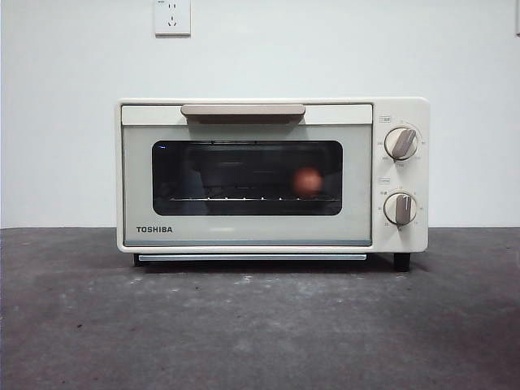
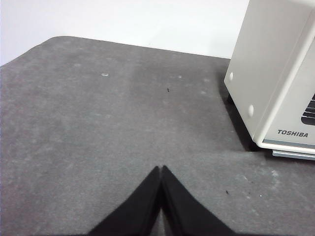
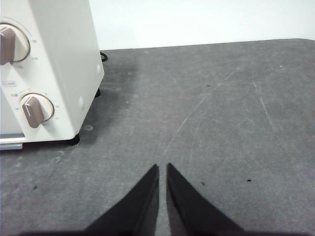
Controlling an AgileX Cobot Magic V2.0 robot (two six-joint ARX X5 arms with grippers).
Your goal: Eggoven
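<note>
The cream TOSHIBA toaster oven (image 1: 272, 175) stands at the middle of the table with its dark glass door shut and its beige handle (image 1: 243, 110) at the top. The reddish-brown egg (image 1: 308, 181) lies inside on the wire rack, at the right behind the glass. My left gripper (image 2: 161, 169) is shut and empty, above the table off the oven's (image 2: 275, 73) left side. My right gripper (image 3: 163, 167) is shut and empty, above the table off the oven's (image 3: 54, 64) knob side. Neither gripper shows in the front view.
Two knobs (image 1: 400, 143) sit one above the other on the oven's right panel. The dark grey table (image 1: 260, 325) stretches in front of the oven. A white wall with a socket (image 1: 172, 16) stands behind.
</note>
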